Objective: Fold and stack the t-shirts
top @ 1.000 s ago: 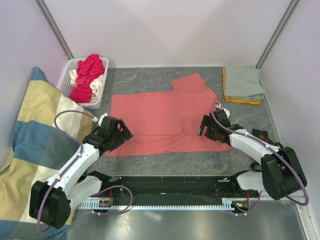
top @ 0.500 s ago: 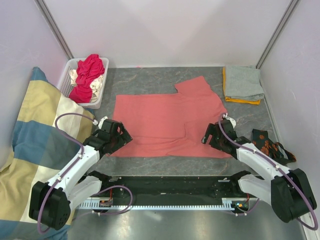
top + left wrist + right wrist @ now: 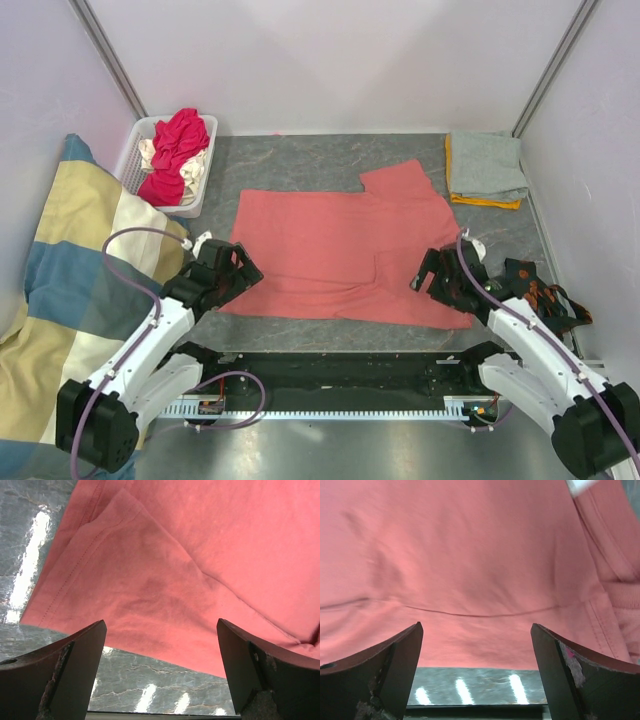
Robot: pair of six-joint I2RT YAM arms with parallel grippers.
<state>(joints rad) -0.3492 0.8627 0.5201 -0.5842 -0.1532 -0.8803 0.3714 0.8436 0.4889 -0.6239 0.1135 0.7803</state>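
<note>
Quick look at where things stand. The pink tee (image 3: 340,250) is lying flat in the middle of the surface (image 3: 300,160). One sleeve pokes out at the far right, and a flap is already turned in on the left, where the left wrist view shows its stitched hem. The white neck label (image 3: 580,485) just peeks in at the top right of the right wrist view.

The left hand (image 3: 238,272) sits over the near left corner and the right hand (image 3: 428,282) over the near right corner. Both have their fingers spread wide and there's nothing in either one.

Far right there's a folded grey tee (image 3: 486,165) on top of an orange one (image 3: 480,202), so that looks like the stack. The basket (image 3: 133,150) at far left has a red tee (image 3: 180,140) and a cream one (image 3: 150,152) waiting in it.

Handling-wise it's thin, limp cotton. It weighs next to nothing, won't break, and won't hold any shape once lifted. It lies tight against the surface, so I reckon the fingers have to come down right at the near edge and pinch it.

I'd grab the two near corners. On the left I'd catch both layers of that flap, otherwise the fold probably slips open. Lift evenly, or the middle will sag and wrinkle.
</note>
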